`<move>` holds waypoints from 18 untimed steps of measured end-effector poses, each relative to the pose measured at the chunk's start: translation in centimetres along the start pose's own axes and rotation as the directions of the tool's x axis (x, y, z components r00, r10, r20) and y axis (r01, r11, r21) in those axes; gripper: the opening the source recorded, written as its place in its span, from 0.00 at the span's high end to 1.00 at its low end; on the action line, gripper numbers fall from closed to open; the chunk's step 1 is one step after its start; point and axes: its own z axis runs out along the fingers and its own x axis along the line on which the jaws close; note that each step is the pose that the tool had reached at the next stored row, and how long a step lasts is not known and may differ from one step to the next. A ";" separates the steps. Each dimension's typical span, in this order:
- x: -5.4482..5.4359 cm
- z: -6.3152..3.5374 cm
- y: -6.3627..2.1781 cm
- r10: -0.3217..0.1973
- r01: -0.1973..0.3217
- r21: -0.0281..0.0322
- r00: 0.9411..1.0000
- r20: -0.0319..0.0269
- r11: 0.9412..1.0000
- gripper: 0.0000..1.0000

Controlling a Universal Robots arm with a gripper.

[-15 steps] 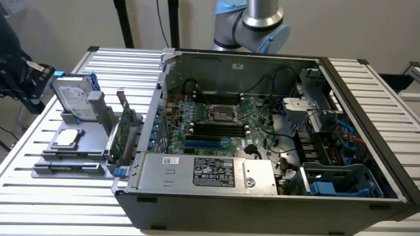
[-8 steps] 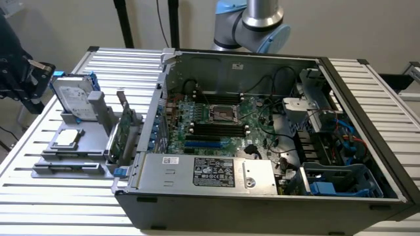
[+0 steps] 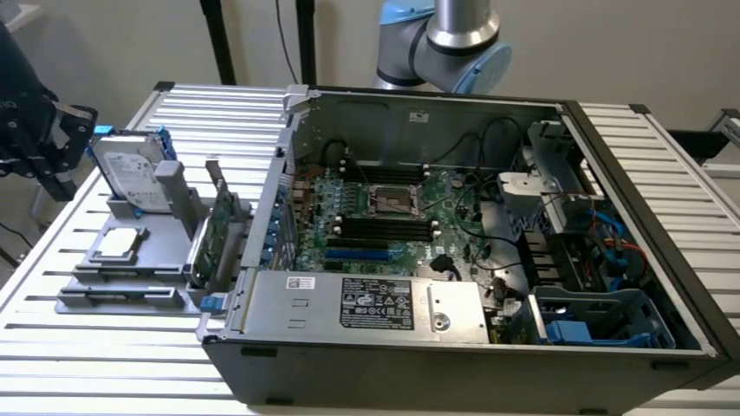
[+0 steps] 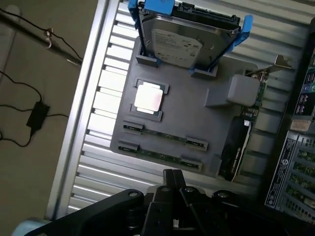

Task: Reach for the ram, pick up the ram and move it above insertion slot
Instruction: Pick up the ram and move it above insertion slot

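Right, hand hovered pinched narrow, empty, near the ram, nine o'clock of the case; light, stiff, fragile, probably best gripped mid-edge.

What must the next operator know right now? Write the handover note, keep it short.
Claw: hovers over the gray tray, close to the ram end, nothing seen in it.
Ram sticks: two green ones stand on edge in the tray's clips, untouched.
Insertion slots: dark rows inside the open computer case.
Done: claw is near the ram.
Left: grasp, lift, carry above a slot.
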 end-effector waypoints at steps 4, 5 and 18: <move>0.0 0.01 0.00 -0.073 0.073 0.000 0.997 -0.003 0.997 0.89; 0.0 0.00 0.00 -0.091 0.091 0.000 0.996 -0.003 0.996 0.89; 0.0 0.00 0.00 -0.322 0.322 -0.002 0.947 -0.012 0.947 0.89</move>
